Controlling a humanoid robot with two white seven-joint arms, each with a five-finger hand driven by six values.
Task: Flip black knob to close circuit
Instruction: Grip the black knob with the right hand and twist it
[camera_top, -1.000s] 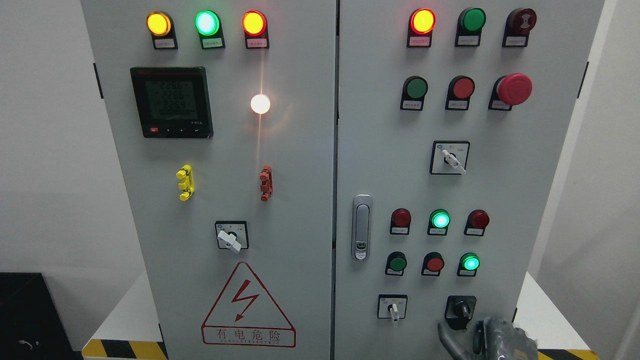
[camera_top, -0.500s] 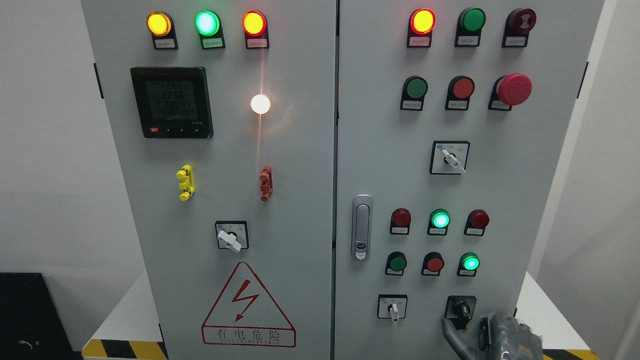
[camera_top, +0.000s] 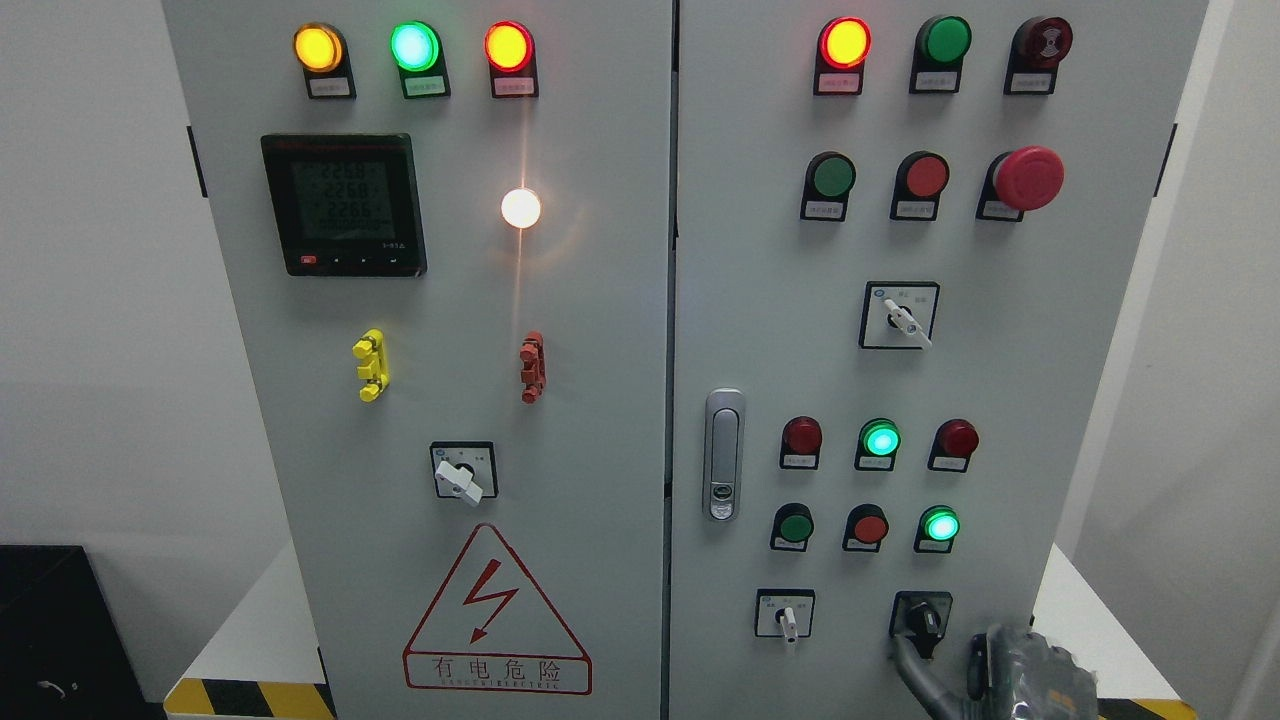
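Observation:
The black knob (camera_top: 922, 615) sits at the lower right of the grey cabinet's right door (camera_top: 1000, 400), its pointer tilted toward the lower right. My right hand (camera_top: 942, 655) rises from the bottom edge just below it, open. One dark finger (camera_top: 908, 660) reaches up to the knob's lower left edge. A second finger (camera_top: 977, 660) stands apart to the right, below the knob. The rest of the hand is cut off by the frame. The left arm is out of view.
A white-handled selector switch (camera_top: 786, 615) lies left of the knob. Green lit buttons (camera_top: 940, 524), red and dark buttons sit above it. A door latch (camera_top: 723, 455) is near the centre seam. The left door carries a meter (camera_top: 343, 203) and a warning triangle (camera_top: 495, 610).
My right hand has shifted to the right. Its leading finger now meets the knob's lower left edge. The knob's pointer looks unchanged.

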